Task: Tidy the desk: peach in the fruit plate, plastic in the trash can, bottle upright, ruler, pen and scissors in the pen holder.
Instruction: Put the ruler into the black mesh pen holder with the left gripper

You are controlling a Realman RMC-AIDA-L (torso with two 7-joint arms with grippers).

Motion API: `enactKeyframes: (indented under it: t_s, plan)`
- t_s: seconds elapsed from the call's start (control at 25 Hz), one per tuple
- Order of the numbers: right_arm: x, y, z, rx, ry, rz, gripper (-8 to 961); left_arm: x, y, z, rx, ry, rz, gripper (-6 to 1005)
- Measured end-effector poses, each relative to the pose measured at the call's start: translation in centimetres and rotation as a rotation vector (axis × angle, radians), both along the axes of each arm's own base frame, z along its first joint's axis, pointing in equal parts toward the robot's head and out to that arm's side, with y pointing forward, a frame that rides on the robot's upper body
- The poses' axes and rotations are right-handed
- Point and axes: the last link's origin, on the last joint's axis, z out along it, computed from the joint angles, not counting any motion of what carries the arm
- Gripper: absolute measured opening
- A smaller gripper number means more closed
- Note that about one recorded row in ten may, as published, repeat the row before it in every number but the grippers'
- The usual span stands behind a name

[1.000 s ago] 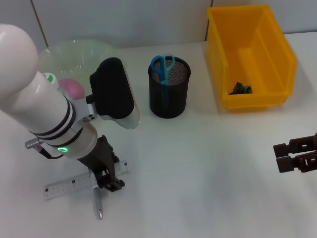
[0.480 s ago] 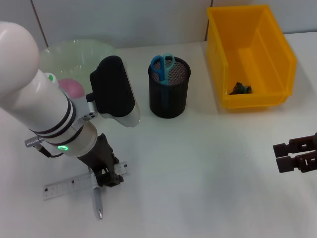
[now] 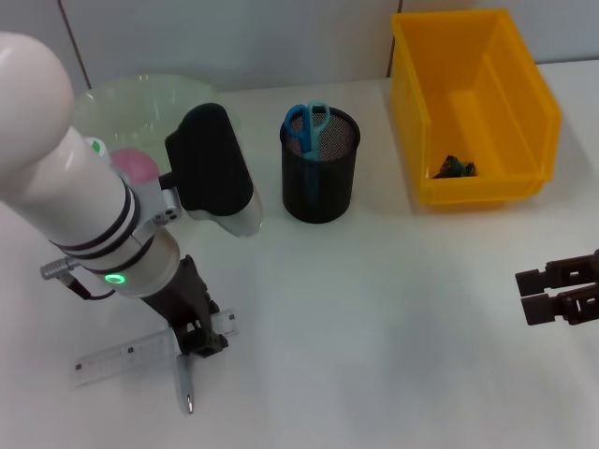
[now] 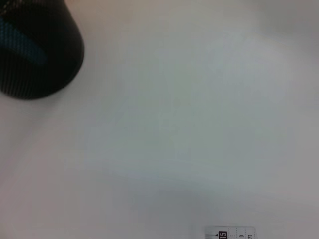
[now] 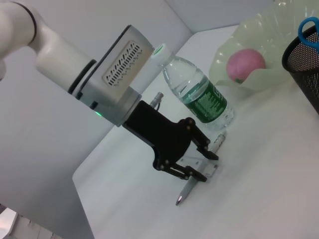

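Counted on the desk: one ruler [image 3: 131, 353], one pen [image 3: 185, 383], one pair of scissors [image 3: 308, 127] — in the single pen holder [image 3: 319, 178]. One peach [image 3: 135, 166], one fruit plate [image 3: 140, 98], one bottle [image 5: 198, 92], one trash can [image 3: 474, 108] — and two grippers [image 3: 204, 339] [image 3: 526, 296].

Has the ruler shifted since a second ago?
Yes. In the head view the ruler has slid toward the robot's left and slightly nearer, away from the pen holder, under the left gripper. The pen has barely moved.
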Motion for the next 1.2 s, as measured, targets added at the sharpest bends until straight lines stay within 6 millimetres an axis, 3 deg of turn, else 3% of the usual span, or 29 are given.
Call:
enactKeyframes:
  t_s: [0.12,0.32,0.68,1.04,1.2]
  plan:
    - [-0.1,0.1,0.0,0.001,-0.001,0.004,811,0.4,-0.1,0.6,0.01,0.028,0.026,388]
    - [-0.2,0.2,0.1,0.003,-0.002,0.01,811,2.6,0.2,3.1,0.045,0.05,0.133,392]
    - [-0.2,0.3,0.1,0.004,-0.003,0.013,811,5.1,0.1,4.2,0.067,0.066,0.151,399]
    - [-0.3,0.5,0.1,0.01,-0.009,0.015,811,9.8,2.2,7.6,0.149,-0.11,0.224,407]
    - [-0.2,0.4,0.1,0.01,-0.009,0.015,811,10.8,2.5,8.7,0.14,-0.195,0.253,411]
